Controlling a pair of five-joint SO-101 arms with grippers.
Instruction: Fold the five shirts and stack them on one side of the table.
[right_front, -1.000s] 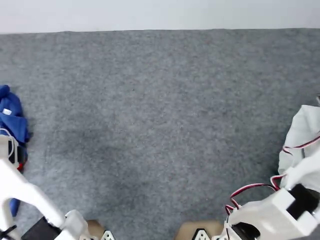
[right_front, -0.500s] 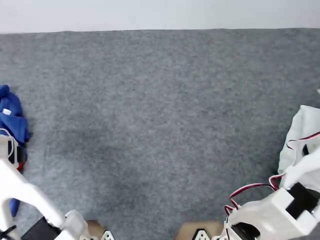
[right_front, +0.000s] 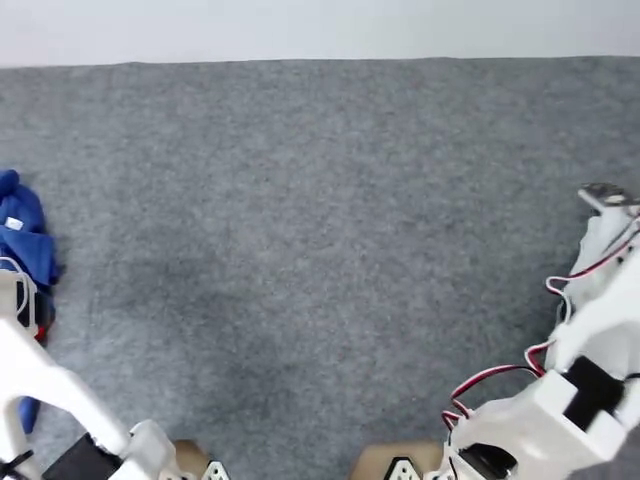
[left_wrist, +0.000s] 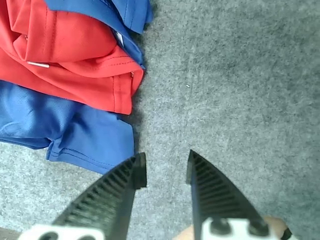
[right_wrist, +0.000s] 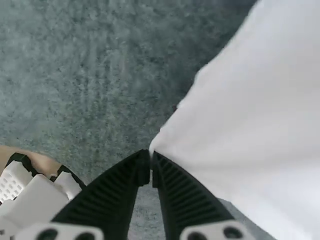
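Two arms on your rig. Left gripper (left_wrist: 165, 172) spread above grey mat (right_front: 300, 200). Right gripper (right_wrist: 151, 165) pinching the edge of one white shirt (right_wrist: 250, 100), frame's right edge. One red shirt (left_wrist: 65, 55) among blue shirts (right_front: 22, 235), count unclear, far left. Pale wall (right_front: 300, 25) along top.

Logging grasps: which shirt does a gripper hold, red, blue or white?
The white shirt: the right gripper is shut on its edge. The red shirt and blue shirts lie apart from the open left gripper, untouched.
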